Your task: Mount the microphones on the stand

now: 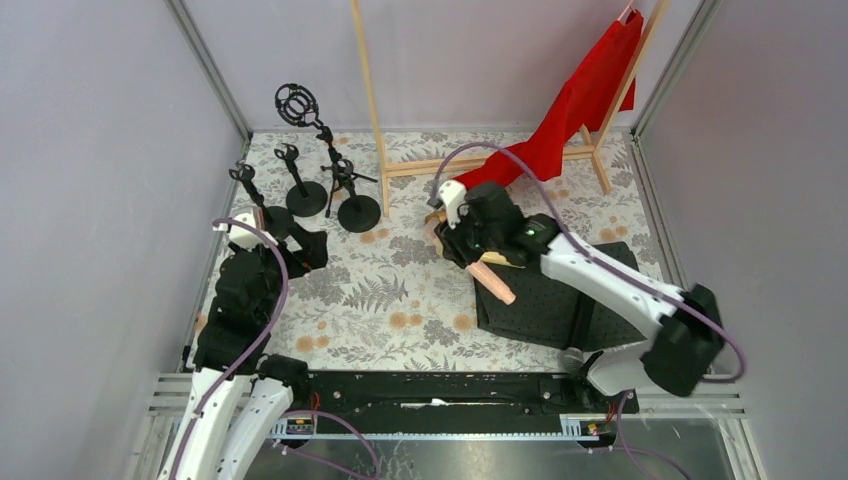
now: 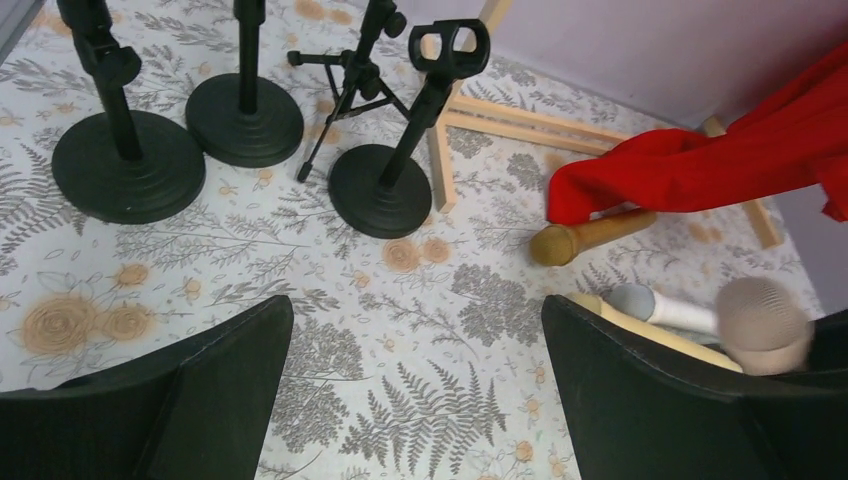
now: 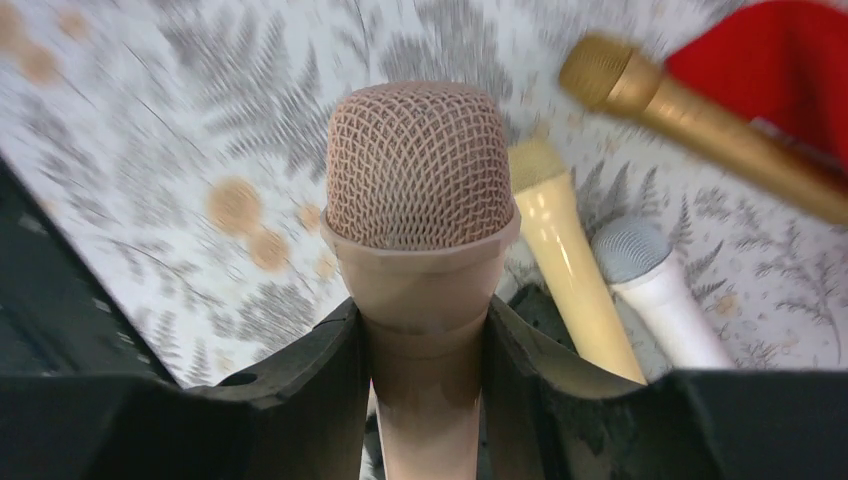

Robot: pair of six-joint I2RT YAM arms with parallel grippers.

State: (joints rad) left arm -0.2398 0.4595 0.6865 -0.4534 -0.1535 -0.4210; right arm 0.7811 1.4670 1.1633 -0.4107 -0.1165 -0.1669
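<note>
Gripping the pink microphone (image 3: 420,200) around its handle, the right end effector (image 3: 425,380) is seen with its fingers (image 3: 300,390) pressed narrowly against both sides. The mesh head stands up in the middle of the right wrist view. In the top view this microphone is held right of centre, over the left edge of a black mat (image 1: 560,305), with its handle pointing toward the lower right.

The left end effector (image 2: 415,390) is spread wide with nothing between its jaws. It is found at the left of the top view, just below the stands (image 1: 305,195).

Three more microphones are laid on the floral counter (image 1: 400,300). The gold microphone (image 3: 700,115) is seen in the upper right of the right wrist view, its handle end reaching under a red cloth (image 2: 720,165). The pale yellow microphone (image 3: 570,260) and the white microphone (image 3: 665,295) are laid side by side, just right of the held one.

Four black stands are grouped in the upper left of the top view. Three are set on round bases and one is a tripod (image 1: 340,178) topped by a ring mount (image 1: 296,105). The red cloth is hung from a wooden rack (image 1: 370,90) at the top of that view.
</note>
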